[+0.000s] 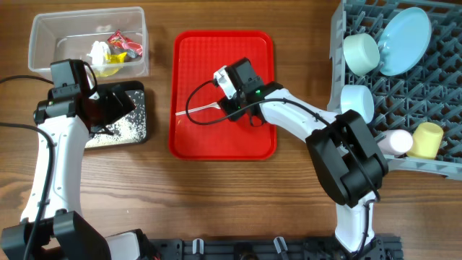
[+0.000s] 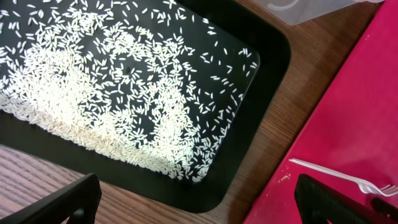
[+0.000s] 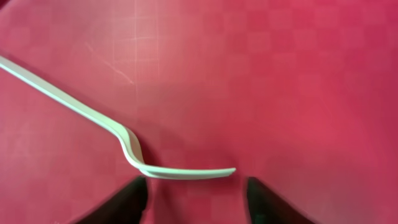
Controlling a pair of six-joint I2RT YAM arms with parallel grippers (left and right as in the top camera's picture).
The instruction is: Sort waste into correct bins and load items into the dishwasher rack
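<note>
A white plastic fork [image 1: 198, 110] lies on the red serving tray [image 1: 224, 144]. My right gripper [image 1: 228, 105] is down on that tray and open. In the right wrist view the fork's head [image 3: 180, 171] sits between the fingertips [image 3: 124, 205], close to both the left one and the right one. My left gripper [image 2: 199, 205] hangs open over the near corner of the black tray [image 2: 267, 56], which holds loose rice grains [image 2: 112, 93]. The clear tub [image 1: 43, 36] holds red and yellow wrappers [image 1: 123, 45] and a white tissue [image 1: 99, 50].
The grey dishwasher rack [image 1: 339, 36] at the right holds a pale blue plate [image 1: 404, 40], two bowls [image 1: 361, 52] [image 1: 357, 101], a white cup [image 1: 395, 141] and a yellow cup [image 1: 427, 139]. Wooden tabletop shows between the trays.
</note>
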